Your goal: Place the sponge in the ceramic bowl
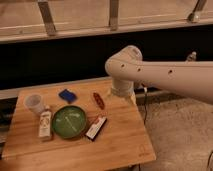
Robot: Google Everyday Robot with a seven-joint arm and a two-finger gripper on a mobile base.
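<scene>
The sponge (67,95) lies flat by the far edge of the table (120,145), just behind the ceramic bowl (70,121) (not in it), so the gripper, hanging under the arm (150,72) at the far right corner, has its jaws apart and empty.

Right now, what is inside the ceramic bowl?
The ceramic bowl holds nothing, its inside uncovered. The sponge lies beyond it on the table. The pincer is in frame.

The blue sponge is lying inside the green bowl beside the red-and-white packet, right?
Not inside: camera view shows the sponge on the table behind the ceramic bowl, which sits next to the packet. The end effector is in sight under the bent arm.
</scene>
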